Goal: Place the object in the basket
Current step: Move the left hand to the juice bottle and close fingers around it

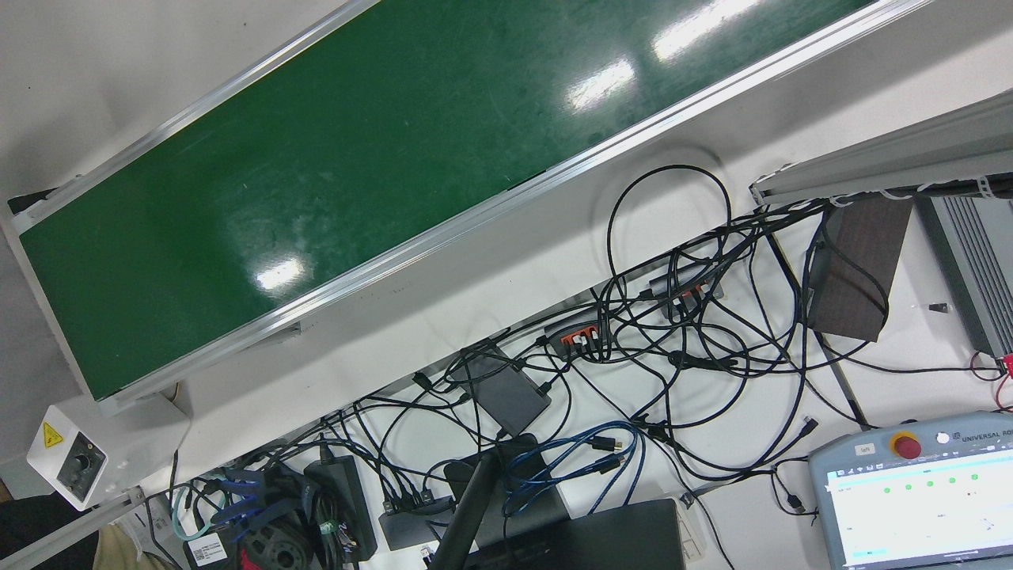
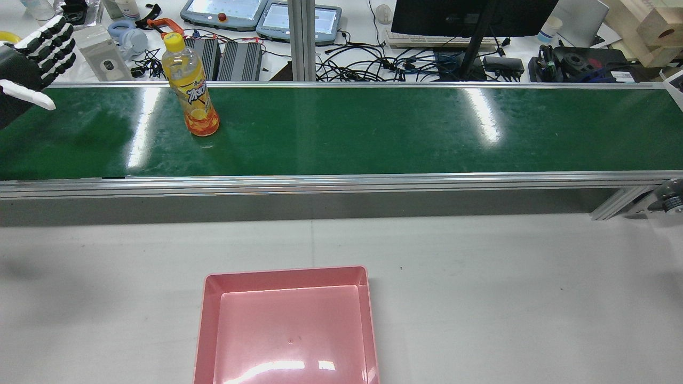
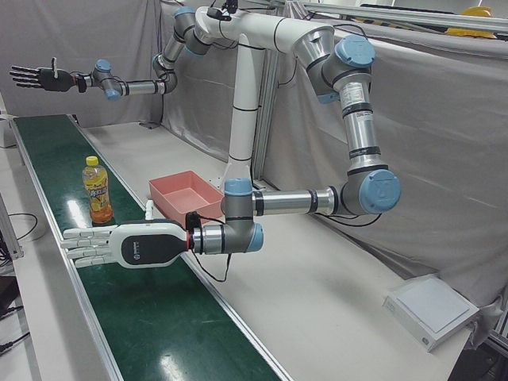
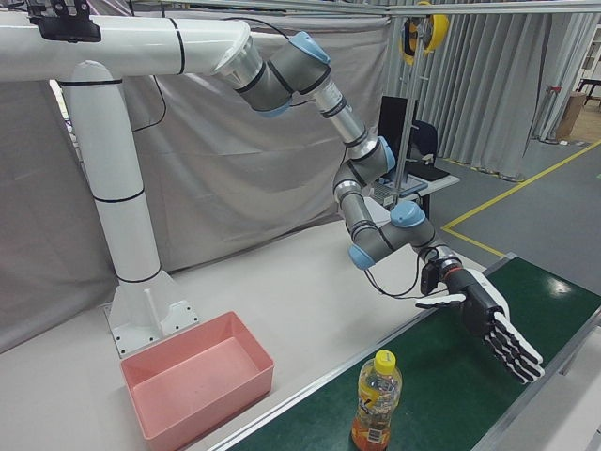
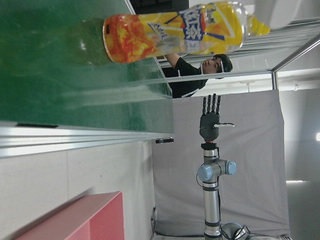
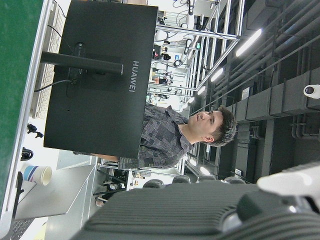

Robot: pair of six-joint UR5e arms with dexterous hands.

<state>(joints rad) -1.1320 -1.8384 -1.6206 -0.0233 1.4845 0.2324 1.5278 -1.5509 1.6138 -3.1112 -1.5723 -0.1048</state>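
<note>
An orange drink bottle (image 2: 191, 90) with a yellow cap stands upright on the green conveyor belt (image 2: 373, 128), towards its left end. My left hand (image 2: 37, 58) is open with fingers spread, hovering over the belt left of the bottle and apart from it. The left-front view shows it (image 3: 119, 244) in the foreground before the bottle (image 3: 97, 190). My right hand (image 3: 36, 77) is open and empty, held high over the belt's far end. The empty pink basket (image 2: 288, 273) sits on the white table in front of the belt.
The belt has aluminium side rails (image 2: 341, 184). Behind it are monitors (image 2: 469, 16), teach pendants (image 2: 224, 10) and tangled cables (image 1: 673, 332). A person (image 6: 185, 135) stands beyond the belt. The arms' white pedestal (image 3: 242, 127) rises behind the basket.
</note>
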